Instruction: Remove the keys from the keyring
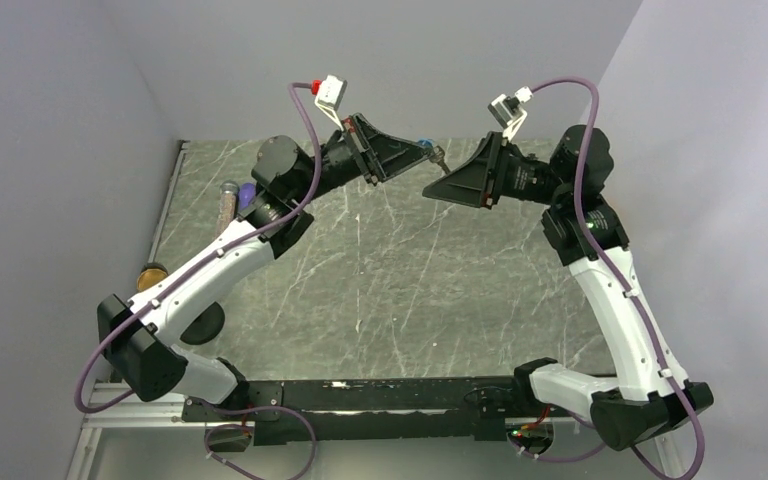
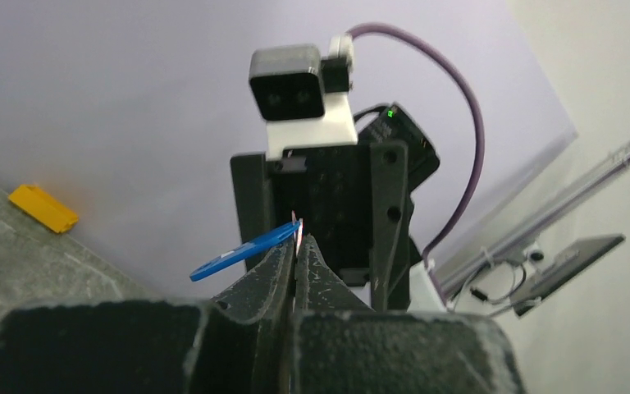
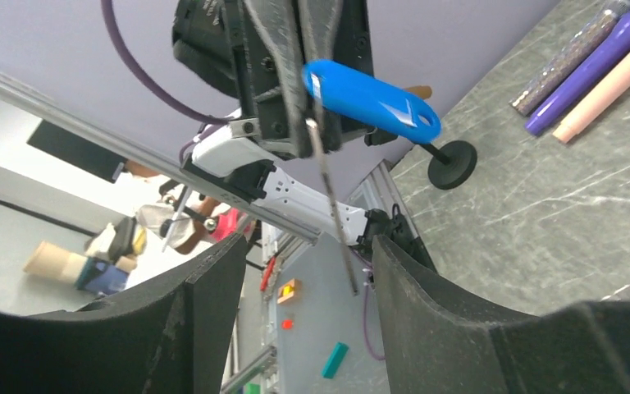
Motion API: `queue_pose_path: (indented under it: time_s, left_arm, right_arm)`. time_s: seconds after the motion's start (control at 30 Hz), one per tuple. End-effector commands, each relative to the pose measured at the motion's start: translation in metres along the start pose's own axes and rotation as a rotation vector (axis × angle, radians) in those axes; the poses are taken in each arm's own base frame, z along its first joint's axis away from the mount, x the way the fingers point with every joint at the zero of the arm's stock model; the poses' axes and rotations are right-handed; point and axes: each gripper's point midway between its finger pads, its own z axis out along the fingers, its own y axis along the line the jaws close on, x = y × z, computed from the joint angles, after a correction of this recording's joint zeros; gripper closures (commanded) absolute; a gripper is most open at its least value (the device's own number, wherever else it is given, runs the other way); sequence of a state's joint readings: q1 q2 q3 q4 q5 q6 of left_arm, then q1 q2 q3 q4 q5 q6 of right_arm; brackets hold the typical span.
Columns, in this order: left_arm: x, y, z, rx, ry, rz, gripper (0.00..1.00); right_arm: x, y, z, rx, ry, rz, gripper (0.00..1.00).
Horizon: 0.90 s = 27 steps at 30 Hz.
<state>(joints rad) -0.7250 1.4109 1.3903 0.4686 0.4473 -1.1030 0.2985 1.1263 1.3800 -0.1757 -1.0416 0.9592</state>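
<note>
Up close, in the right wrist view, we see the right gripper [image 3: 308, 246] with its two black fingers [image 3: 189, 320] spread wide across the bottom of the frame, holding nothing. Just beyond them the keys [image 3: 369, 100] hang in the upper middle: a bright blue head lying aslant, and under it a thin silvery strip [image 3: 332, 197] that drops into the gap between the spread fingers, nearer the one on the right of the frame; we cannot tell whether it touches that finger. The left gripper [image 3: 303, 123] reaches down from the top edge and pinches the keys where the blue head meets the metal. Farther off lies the grey marbled table [image 3: 558, 222], with a small black post [image 3: 451, 162] on a round foot near its edge at centre right, and in the upper right corner a glittery cylinder [image 3: 570, 56], a purple cylinder [image 3: 595, 66] and a peach cylinder [image 3: 615, 82] lie side by side. In the left wrist view we find the left fingers [image 2: 262, 279] pressed together at lower centre, the blue head sticking out to their left, the right gripper's black body facing us behind it, and a yellow block [image 2: 43, 207] at the far left of the frame, where the table meets the wall. From overhead, the left arm [image 1: 210, 270] and the right arm [image 1: 620, 300] rise from the bottom of the frame, and their grippers meet tip to tip at upper centre, above the far part of the table, with the keys between them.
</note>
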Motion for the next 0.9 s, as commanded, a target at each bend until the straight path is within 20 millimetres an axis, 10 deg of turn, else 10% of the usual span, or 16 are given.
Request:
queue_pose_path:
  time_s: [0.0, 0.87]
  left_arm:
    - [0.008, -0.017, -0.017, 0.103, 0.137, 0.098, 1.00]
    - [0.029, -0.020, -0.042, 0.109, 0.523, 0.156, 1.00]
  right_arm:
    - [-0.008, 0.027, -0.011, -0.015, -0.006, -0.133, 0.38]
    - [-0.031, 0.033, -0.022, -0.062, -0.019, -0.162, 0.63]
